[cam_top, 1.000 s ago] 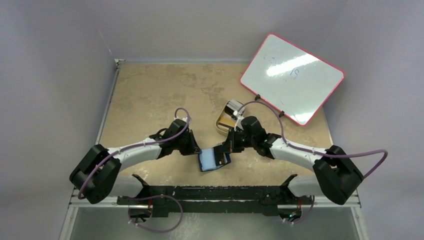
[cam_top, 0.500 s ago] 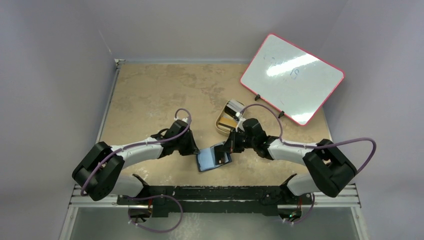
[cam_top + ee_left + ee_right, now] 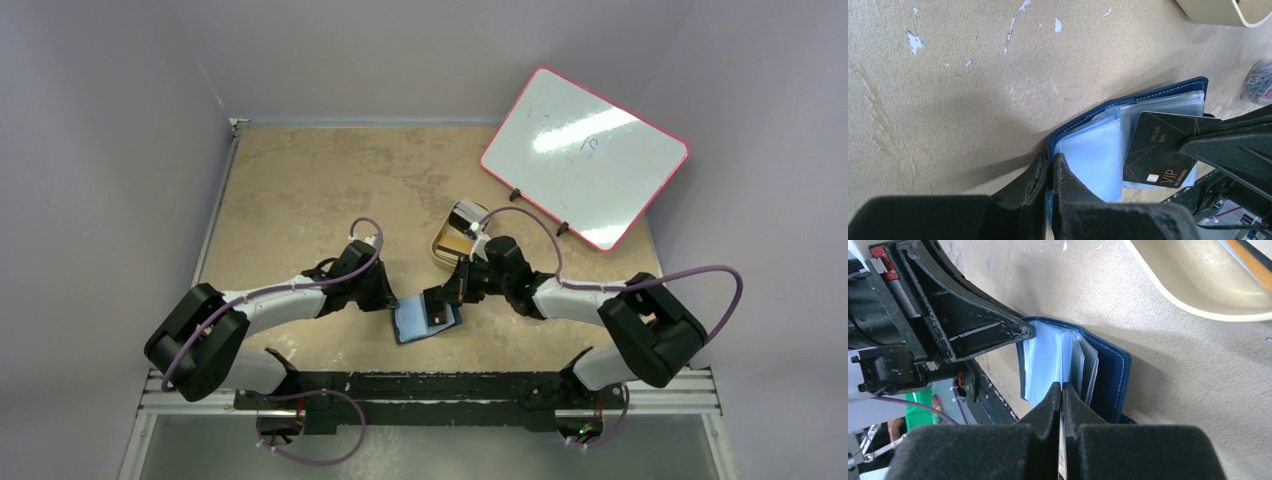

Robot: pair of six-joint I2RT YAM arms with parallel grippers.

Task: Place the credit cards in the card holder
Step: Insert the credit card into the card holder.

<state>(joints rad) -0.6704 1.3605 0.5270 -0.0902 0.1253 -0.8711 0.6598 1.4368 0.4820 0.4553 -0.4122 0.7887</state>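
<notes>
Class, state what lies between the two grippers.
The open card holder, pinched by the left gripper; the right gripper holds a black card over it. Top view.

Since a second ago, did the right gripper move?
Yes, a little. The right gripper, pinching the black card, slid left, away from the tan tray, farther over the open card holder.

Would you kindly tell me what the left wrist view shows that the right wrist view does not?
Only the left wrist view: the face of the black card, with VIP lettering, lying over the clear sleeves. Only the right wrist view: that card as a thin edge pinched in the right gripper, and the left gripper seen from outside, clamped on the holder's edge. Both: the open blue card holder on the table, and part of the tan tray.
</notes>
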